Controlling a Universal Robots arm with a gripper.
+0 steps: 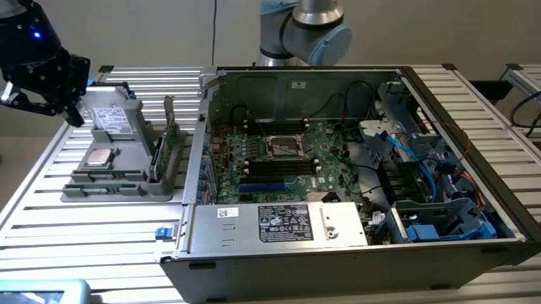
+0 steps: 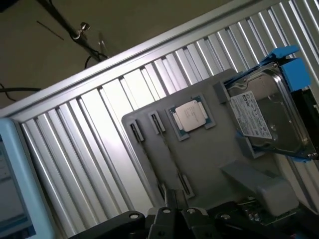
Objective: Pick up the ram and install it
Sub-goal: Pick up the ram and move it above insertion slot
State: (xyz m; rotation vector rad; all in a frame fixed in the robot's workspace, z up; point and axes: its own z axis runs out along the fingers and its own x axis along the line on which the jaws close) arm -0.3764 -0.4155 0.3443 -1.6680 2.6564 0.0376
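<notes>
The ram [image 1: 103,188] is a thin green stick standing on edge in the front slots of the grey parts tray [image 1: 118,152] at the exterior view's left. In the wrist view it is a narrow edge-on strip [image 2: 171,159] between the tray's small end brackets. My black gripper [image 1: 47,104] hangs above the tray's far left corner, near the hard drive [image 1: 110,118], and touches nothing. Its dark body fills the lower edge of the wrist view [image 2: 172,219]. The open computer case [image 1: 355,164] holds the motherboard [image 1: 279,158] with dark memory slots [image 1: 279,168].
On the tray lie a square silver processor chip [image 2: 191,114] and a hard drive in a blue frame [image 2: 271,114]. An upright green card [image 1: 169,142] stands at the tray's right edge, beside the case wall. Cables and drive cages crowd the case's right side.
</notes>
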